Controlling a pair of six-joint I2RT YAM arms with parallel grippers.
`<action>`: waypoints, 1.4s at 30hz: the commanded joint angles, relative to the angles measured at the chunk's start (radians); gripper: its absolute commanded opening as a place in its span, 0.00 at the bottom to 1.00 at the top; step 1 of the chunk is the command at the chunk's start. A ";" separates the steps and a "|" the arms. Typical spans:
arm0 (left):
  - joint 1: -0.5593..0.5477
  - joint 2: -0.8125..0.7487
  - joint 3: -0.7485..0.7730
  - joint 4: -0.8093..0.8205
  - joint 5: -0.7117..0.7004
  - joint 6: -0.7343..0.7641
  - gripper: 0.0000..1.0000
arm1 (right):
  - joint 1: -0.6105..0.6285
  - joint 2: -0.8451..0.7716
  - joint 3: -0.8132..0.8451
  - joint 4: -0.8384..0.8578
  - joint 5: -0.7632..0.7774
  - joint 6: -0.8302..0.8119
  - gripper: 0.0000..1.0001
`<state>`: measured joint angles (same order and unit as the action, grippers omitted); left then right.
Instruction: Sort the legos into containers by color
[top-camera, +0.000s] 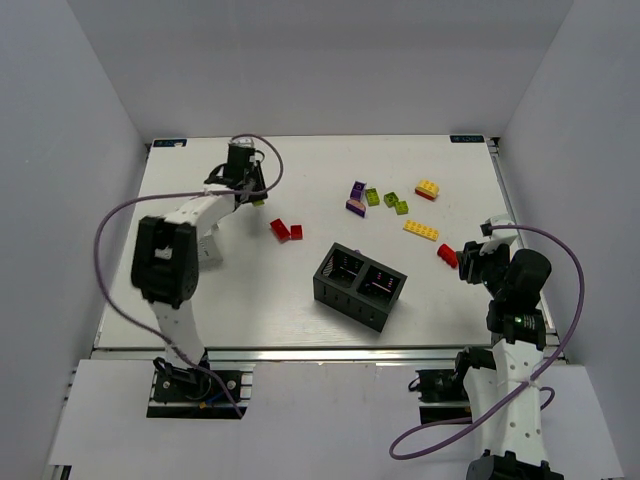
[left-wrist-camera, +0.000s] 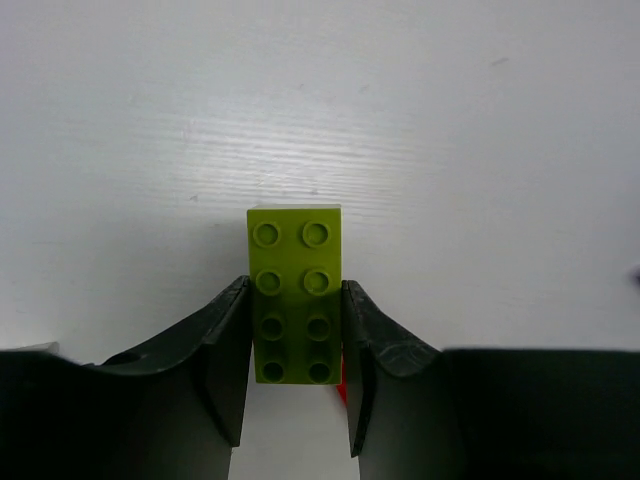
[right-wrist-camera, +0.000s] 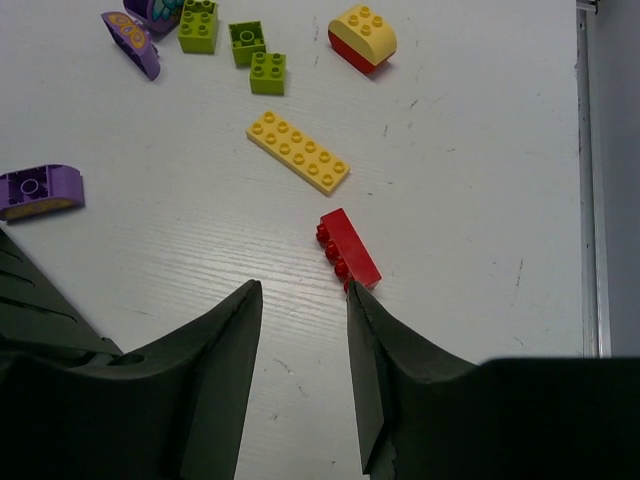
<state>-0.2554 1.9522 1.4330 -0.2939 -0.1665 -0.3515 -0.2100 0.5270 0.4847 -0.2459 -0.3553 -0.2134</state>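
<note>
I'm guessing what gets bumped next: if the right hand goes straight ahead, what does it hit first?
Probably the small red studded plastic brick, just ahead of the right hand; depth is unclear.

Bright even overhead light, soft shadows, mild sheen on white table (left-wrist-camera: 420, 110), sharp focus

Blocked mid-table by a black two-compartment plastic box (top-camera: 360, 286). Open over bare white tabletop (top-camera: 260, 290) to its left, save two small red plastic bricks (top-camera: 286, 230) farther back. Crowded far right by scattered purple, lime green and yellow studded bricks (top-camera: 391, 198). Narrowed ahead of the right gripper (right-wrist-camera: 303, 287) by a small red studded brick (right-wrist-camera: 348, 249) beside one fingertip.
</note>
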 joint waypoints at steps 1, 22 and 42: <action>-0.001 -0.360 -0.125 0.191 0.102 0.045 0.00 | -0.002 -0.021 0.035 -0.004 -0.027 -0.001 0.45; 0.268 -0.654 -0.345 -0.080 -0.535 -0.066 0.00 | 0.001 -0.041 0.057 -0.059 -0.131 -0.015 0.45; 0.377 -0.526 -0.387 -0.021 -0.510 -0.021 0.07 | 0.006 -0.045 0.060 -0.070 -0.140 -0.024 0.46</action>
<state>0.1162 1.4178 1.0363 -0.3313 -0.6880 -0.3824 -0.2089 0.4904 0.5014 -0.3210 -0.4824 -0.2218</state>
